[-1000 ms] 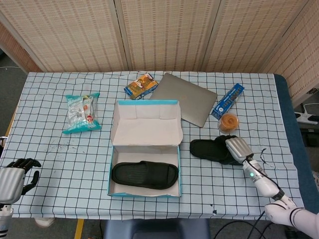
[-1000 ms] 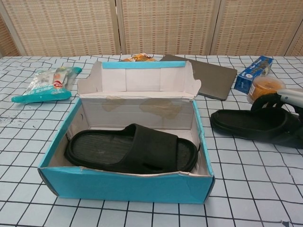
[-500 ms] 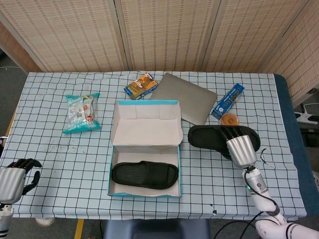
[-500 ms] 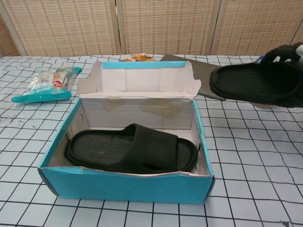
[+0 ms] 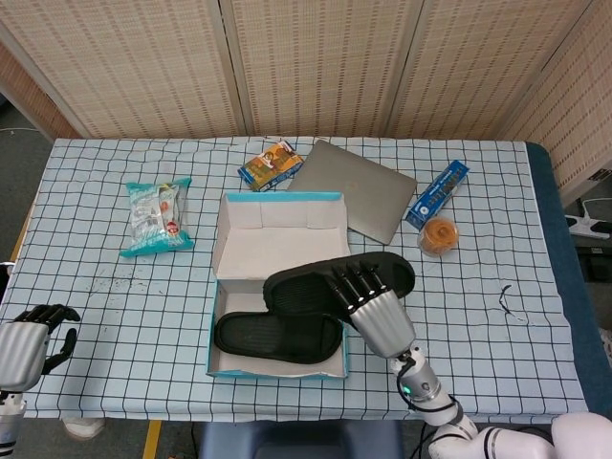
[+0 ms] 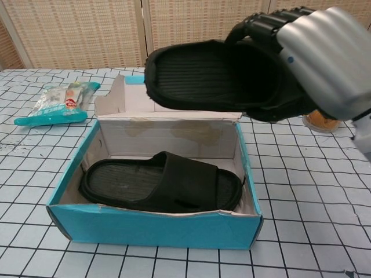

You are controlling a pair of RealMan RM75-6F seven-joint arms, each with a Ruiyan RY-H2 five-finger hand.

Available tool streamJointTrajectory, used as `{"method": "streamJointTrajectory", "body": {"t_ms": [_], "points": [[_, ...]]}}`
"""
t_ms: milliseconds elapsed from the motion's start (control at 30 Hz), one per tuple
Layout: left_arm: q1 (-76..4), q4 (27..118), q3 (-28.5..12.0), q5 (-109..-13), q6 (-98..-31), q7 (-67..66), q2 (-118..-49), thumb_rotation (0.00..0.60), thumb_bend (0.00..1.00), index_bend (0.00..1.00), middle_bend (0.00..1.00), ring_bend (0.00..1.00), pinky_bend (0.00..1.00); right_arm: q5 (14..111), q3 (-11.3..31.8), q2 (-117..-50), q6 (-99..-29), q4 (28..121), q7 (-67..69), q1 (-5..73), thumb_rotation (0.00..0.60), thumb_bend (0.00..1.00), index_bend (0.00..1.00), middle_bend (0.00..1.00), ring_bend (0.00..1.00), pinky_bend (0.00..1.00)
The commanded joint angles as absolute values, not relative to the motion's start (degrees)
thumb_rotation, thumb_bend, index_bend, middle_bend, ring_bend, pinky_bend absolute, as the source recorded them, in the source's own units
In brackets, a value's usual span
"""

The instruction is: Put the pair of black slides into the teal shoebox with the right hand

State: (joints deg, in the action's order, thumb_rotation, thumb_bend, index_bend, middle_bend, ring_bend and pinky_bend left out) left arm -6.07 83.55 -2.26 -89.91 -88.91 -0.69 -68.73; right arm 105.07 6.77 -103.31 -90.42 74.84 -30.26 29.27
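Observation:
One black slide (image 5: 277, 336) (image 6: 162, 184) lies flat inside the open teal shoebox (image 5: 212, 325) (image 6: 151, 227) at the table's middle. My right hand (image 5: 376, 311) (image 6: 324, 58) grips the second black slide (image 5: 316, 285) (image 6: 203, 78) by its strap and holds it in the air above the box's right half, sole tilted, heel pointing left. My left hand (image 5: 29, 339) hangs at the table's front left corner, fingers curled in, holding nothing.
Behind the box lie a grey laptop (image 5: 359, 189), a small orange snack box (image 5: 271, 164) and a blue carton (image 5: 437, 193). A clear tub with orange contents (image 5: 439, 234) stands right of the box. A teal snack bag (image 5: 158, 215) lies at the left.
My right hand has lifted the second slide off the table on the right and carried it left, over the shoebox. The left hand has not moved.

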Motion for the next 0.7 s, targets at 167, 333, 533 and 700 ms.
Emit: {"method": "streamJointTrajectory", "body": {"t_ms": [167,333,533,700], "points": [[-6.0,83.5,-2.4,-89.9,-89.2,0.1,-68.5,0.600,0.49,0.46,0.44,0.39,0.52,103.6,10.5,-113.8,-83.6,64.3,-26.2,36.7,0.600,0.00,0.67,0.70,0.56,0.63],[-6.1,83.3,-2.4,-89.9,-89.1,0.6,-68.4,0.600,0.49,0.46,0.44,0.39,0.52,103.1,11.9,-119.6,-82.0,57.1,-24.0,40.6,0.600,0.00,0.67,0.70,0.57,0.63],[-6.0,83.5,-2.4,-90.1,-89.4,0.9,-68.2,0.600,0.49,0.46,0.44,0.39,0.52,101.9,12.6,-124.8,-81.2,49.7,-21.2,43.6,0.600,0.00,0.67,0.70,0.57,0.63],[-6.0,83.5,-2.5,-90.0,-89.4,1.4,-68.1,0.600,0.49,0.46,0.44,0.39,0.52,101.0,11.5,-127.1,-81.3,45.7,-19.1,43.7,0.600,0.00,0.68,0.71,0.57,0.63]]}}
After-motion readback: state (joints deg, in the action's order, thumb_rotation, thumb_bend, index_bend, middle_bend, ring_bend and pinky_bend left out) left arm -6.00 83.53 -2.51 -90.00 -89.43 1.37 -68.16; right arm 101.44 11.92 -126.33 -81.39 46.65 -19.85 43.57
